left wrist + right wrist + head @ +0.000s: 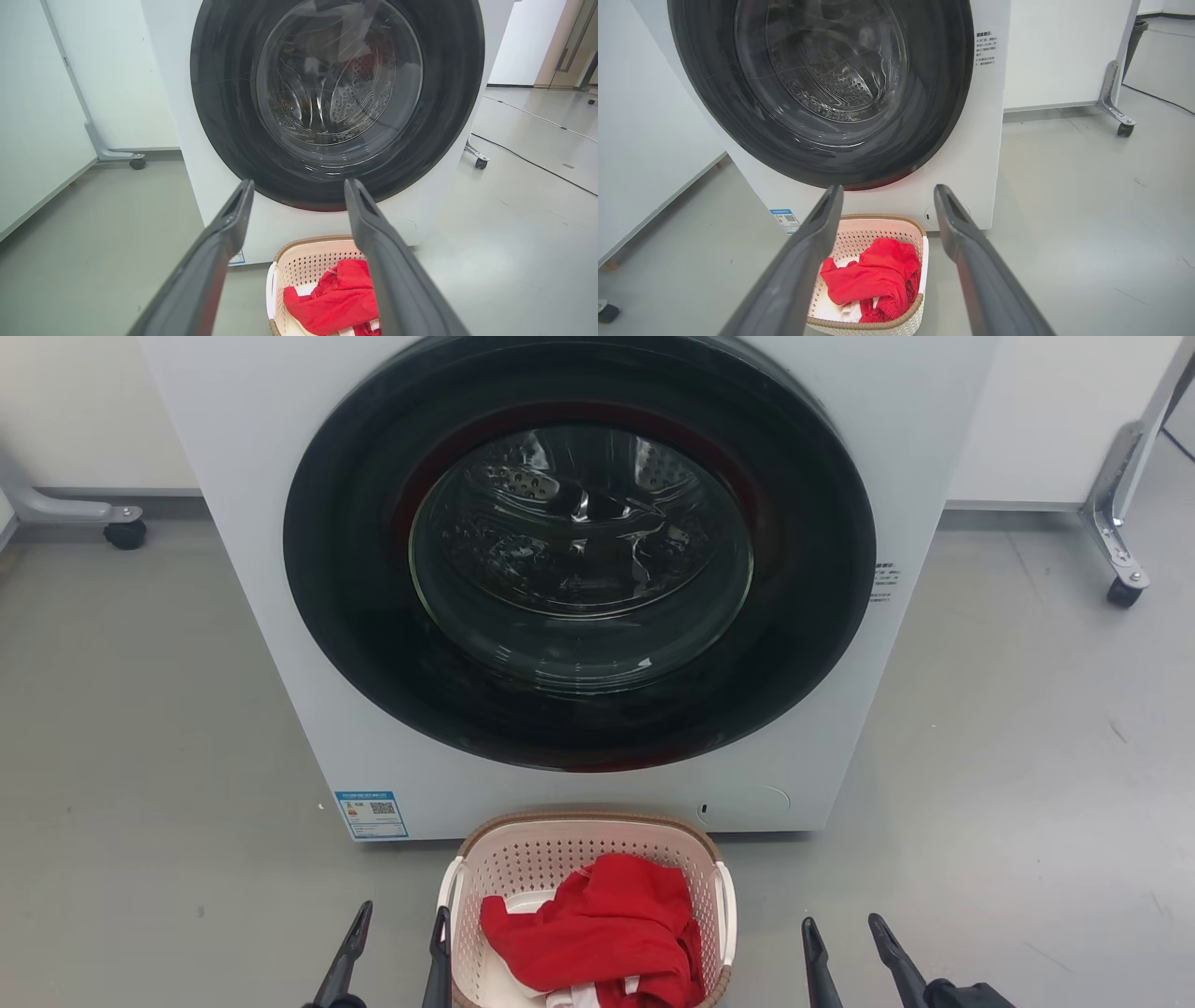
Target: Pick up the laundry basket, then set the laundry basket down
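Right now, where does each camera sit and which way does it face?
Head view: on the head, looking forward and down at the washer and the laundry basket; left gripper and right gripper rise from its bottom edge.
Left wrist view: left of the basket, facing the washer; its own open fingers show.
Right wrist view: right of the basket, facing the washer; its own open fingers show.
Both wrist views share the washer door and the red cloth in the basket.

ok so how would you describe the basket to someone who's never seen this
Find the big white washer with the round dark door; the laundry basket sits on the grey floor at its foot. It is small and cream with holed walls, a brown rim, white side handles, and a red garment inside.
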`<state>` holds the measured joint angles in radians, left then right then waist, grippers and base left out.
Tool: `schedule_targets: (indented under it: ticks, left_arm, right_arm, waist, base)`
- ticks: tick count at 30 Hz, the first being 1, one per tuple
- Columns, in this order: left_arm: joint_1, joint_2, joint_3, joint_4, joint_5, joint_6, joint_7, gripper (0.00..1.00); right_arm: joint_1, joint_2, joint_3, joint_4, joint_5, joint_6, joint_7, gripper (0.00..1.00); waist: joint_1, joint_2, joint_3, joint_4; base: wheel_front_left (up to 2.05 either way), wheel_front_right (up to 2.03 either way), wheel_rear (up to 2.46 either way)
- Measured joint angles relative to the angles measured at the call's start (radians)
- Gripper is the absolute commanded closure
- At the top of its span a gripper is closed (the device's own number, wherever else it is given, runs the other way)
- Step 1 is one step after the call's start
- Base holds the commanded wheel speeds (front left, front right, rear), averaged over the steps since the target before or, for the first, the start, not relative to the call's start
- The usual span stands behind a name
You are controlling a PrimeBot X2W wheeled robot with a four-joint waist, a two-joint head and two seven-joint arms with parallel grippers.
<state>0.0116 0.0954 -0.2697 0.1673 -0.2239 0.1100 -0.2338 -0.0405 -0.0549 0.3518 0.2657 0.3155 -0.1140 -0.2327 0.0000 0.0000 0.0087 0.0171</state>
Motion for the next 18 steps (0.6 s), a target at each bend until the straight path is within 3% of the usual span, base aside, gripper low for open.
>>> schedule_targets:
  ticks: [5,18]
  left_arm:
    - [0.014,0.0,-0.005,-0.007,0.061,0.013,-0.016,0.0]
    - [0.015,-0.002,0.004,-0.007,0.061,0.013,-0.016,0.0]
  right_arm:
    - [0.001,0.0,0.017,-0.006,-0.064,-0.011,-0.016,0.0]
    - [0.009,0.0,0.011,-0.008,-0.07,-0.011,-0.017,0.0]
  waist:
    - [0.0,0.0,0.002,0.001]
    - [0.0,0.0,0.008,0.001]
  base:
    - [0.0,0.0,0.0]
    - [0.0,0.0,0.0]
